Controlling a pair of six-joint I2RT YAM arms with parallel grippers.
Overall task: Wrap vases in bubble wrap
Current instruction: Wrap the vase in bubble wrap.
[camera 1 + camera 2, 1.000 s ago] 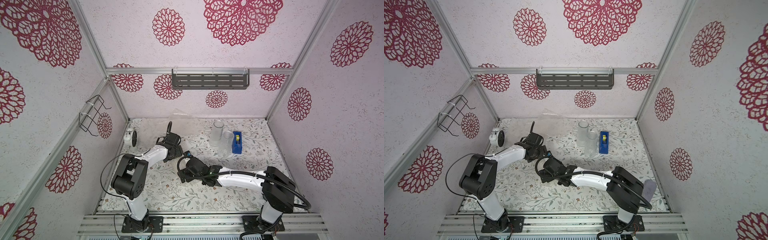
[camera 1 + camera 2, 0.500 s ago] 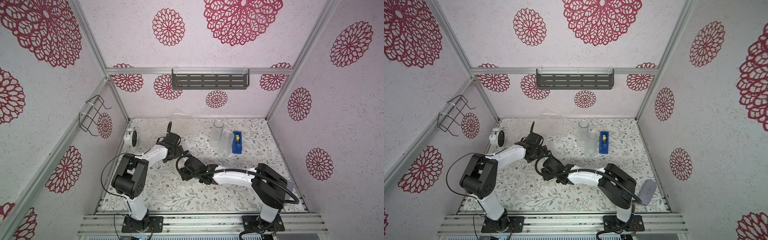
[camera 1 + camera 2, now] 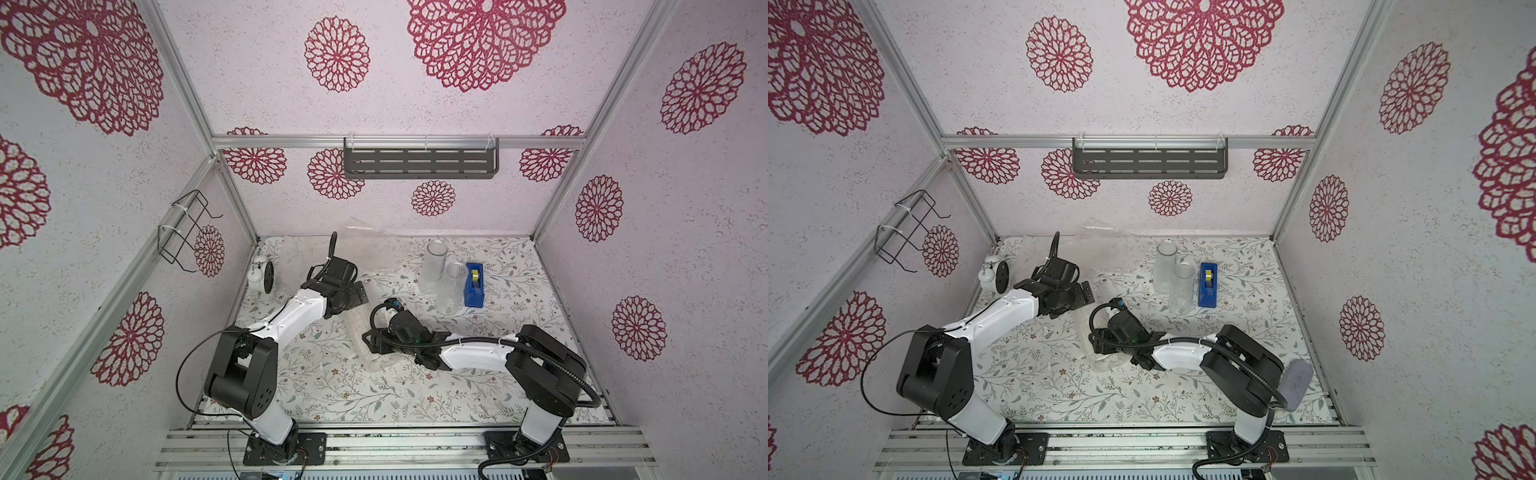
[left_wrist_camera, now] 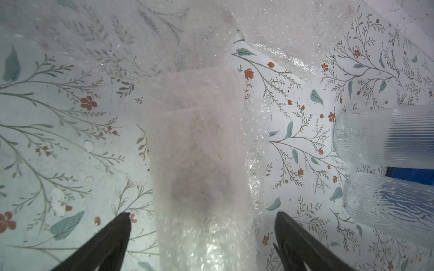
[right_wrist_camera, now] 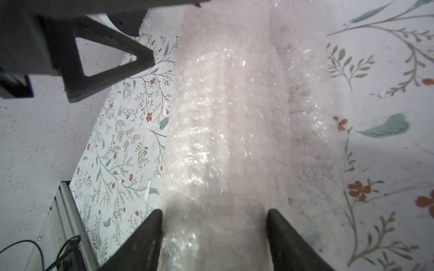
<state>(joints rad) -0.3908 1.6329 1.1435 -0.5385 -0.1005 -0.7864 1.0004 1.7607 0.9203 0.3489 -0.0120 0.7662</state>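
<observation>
1. We see the right hand (image 5: 215, 212) clamped on the sides of the bubble-wrap bundle (image 5: 223, 117).
2. The left hand (image 4: 203, 215) straddles that bundle, released, with gaps either side.
3. In both top views the bundle lies mid-frame on the table (image 3: 332, 386). The frosted vase (image 3: 434, 266) and ribbed vase (image 3: 453, 286) stand upper right of it.

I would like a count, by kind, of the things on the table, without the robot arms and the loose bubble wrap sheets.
Bare glass vases: 2
Bubble-wrapped bundle: 1
Blue tape dispenser: 1
White alarm clock: 1
Grey-purple oblong object: 1
Total: 6
</observation>
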